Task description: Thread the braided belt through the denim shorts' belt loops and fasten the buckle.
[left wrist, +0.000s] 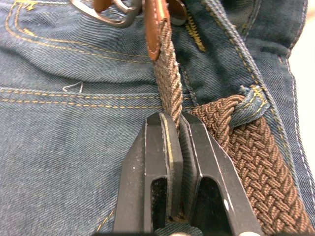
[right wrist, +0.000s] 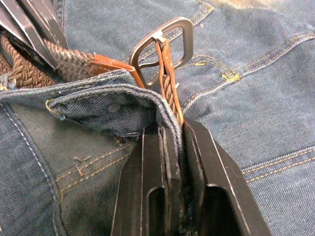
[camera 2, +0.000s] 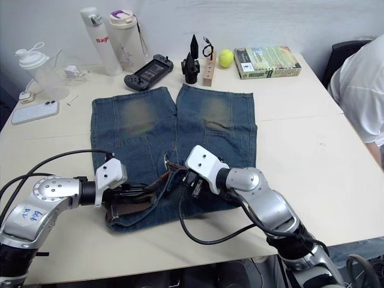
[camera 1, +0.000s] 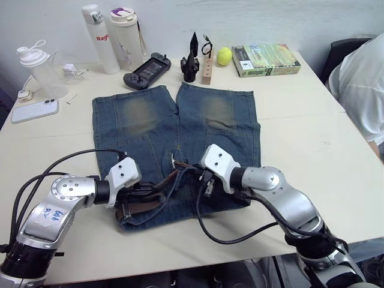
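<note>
Brown braided belt [left wrist: 170, 88] pinched by left end effector [left wrist: 178, 123]; right end effector [right wrist: 173, 129] clamps strap at buckle [right wrist: 162, 49], tensioning for fastening.

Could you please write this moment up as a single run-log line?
left gripper: shut on braided belt | right gripper: shut on belt beside buckle | belt through one belt loop | denim shorts flat on table | buckle unfastened
</note>
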Controlling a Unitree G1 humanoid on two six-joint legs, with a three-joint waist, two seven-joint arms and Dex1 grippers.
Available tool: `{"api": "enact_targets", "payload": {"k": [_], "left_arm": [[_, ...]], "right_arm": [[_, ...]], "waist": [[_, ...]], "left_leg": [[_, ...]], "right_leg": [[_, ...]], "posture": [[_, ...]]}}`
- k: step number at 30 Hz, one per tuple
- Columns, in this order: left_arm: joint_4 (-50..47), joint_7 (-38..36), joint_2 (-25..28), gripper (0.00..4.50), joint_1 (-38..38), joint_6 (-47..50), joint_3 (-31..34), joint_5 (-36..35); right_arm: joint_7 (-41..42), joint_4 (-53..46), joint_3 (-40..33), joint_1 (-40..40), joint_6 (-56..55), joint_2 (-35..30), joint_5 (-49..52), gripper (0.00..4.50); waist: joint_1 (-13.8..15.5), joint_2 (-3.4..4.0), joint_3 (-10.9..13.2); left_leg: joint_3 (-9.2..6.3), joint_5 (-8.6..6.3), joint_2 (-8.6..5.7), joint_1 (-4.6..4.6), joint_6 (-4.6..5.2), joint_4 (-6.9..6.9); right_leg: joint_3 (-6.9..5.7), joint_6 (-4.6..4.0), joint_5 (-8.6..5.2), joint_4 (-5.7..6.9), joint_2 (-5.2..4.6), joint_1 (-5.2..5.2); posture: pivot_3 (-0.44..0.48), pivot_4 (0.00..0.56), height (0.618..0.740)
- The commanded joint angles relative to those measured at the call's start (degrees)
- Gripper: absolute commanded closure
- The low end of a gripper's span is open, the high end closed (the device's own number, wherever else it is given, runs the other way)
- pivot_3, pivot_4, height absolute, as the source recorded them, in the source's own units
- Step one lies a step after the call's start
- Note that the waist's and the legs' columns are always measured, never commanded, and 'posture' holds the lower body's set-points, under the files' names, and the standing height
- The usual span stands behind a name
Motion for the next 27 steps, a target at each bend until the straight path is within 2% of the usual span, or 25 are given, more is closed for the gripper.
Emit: {"api": "enact_targets", "payload": {"k": [1,17,20,27], "left_arm": [[-1.1,1.4,-0.4,4.5,0.5,1.5,2.5,-1.3],[-0.9,5.0,-1.5,4.5,0.0,3.6,2.7,-1.3],[-0.3,5.3,-0.9,4.5,0.0,3.2,1.3,0.4],[-1.3,7.7,-3.7,4.5,-4.2,5.9,-2.1,1.1]], "right_arm": [[-0.6,-2.8,-1.5,0.5,1.0,-0.6,0.7,4.42],[-0.5,-4.6,-0.7,0.4,4.1,-2.2,2.4,4.42],[-1.0,-4.7,-0.9,0.2,4.7,-1.9,2.5,4.42],[-0.8,-5.4,0.9,-0.7,4.8,-2.5,2.3,4.42]], "waist": [[-0.1,0.0,0.0],[0.1,0.0,0.0],[0.1,0.0,0.0],[0.5,0.0,0.0]], "left_leg": [[0.0,0.0,0.0,0.0,0.0,0.0],[0.0,0.0,-0.01,0.0,0.0,0.0],[0.0,0.0,-0.01,0.0,0.0,0.0],[0.0,0.0,-0.02,0.0,0.0,0.01]], "right_leg": [[0.0,0.0,0.0,0.0,0.0,0.0],[0.0,0.0,0.0,0.0,-0.01,0.0],[0.0,0.0,0.0,0.0,-0.01,0.0],[0.0,0.0,0.0,0.0,0.01,0.01]], "posture": [[0.0,0.15,0.72],[0.0,0.15,0.72],[0.0,0.15,0.72],[0.0,0.15,0.72]]}}
